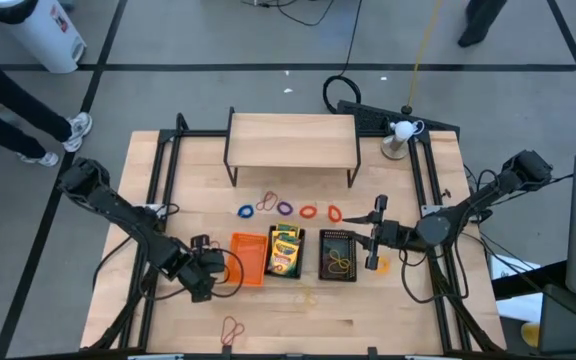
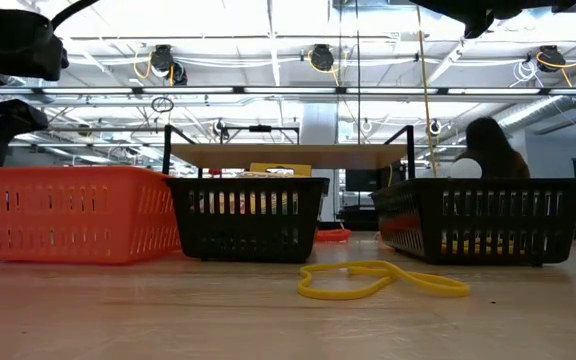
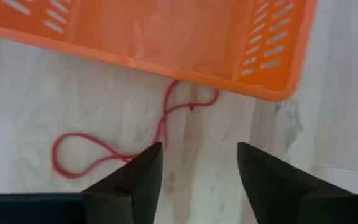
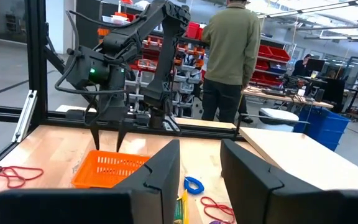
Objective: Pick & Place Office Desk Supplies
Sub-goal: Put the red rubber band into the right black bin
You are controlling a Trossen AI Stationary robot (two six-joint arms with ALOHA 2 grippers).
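A: Now, where does the left hand (image 1: 211, 272) stand?

B: Beside the orange tray (image 1: 248, 258), low over the worktop (image 1: 388, 320), fingers spread apart and gripping nothing. In the left wrist view a red rubber-band loop (image 3: 114, 144) lies flat on the wood just ahead of the fingertips (image 3: 146, 163), its far end touching the tray's rim (image 3: 166, 65).

A: And the right hand (image 1: 373, 240)?

B: Beside the black tray (image 1: 339, 256) that holds a yellow band; its fingers (image 4: 160, 168) stand parted with nothing seen between them. Looking across, its wrist view shows the left hand (image 4: 107, 140) hanging beyond the orange tray (image 4: 107, 169).

A: Where are the remaining supplies?

B: Between the two hands, the middle black tray (image 1: 286, 250) holds crayon boxes (image 1: 285, 246). Beyond the trays a row of loops, blue (image 1: 245, 211), orange (image 1: 267, 203), purple (image 1: 285, 208) and two red (image 1: 322, 212), lies before a wooden shelf (image 1: 292, 138). Another red loop (image 1: 231, 329) and a yellow band (image 2: 380, 280) lie nearer the worktop's front edge
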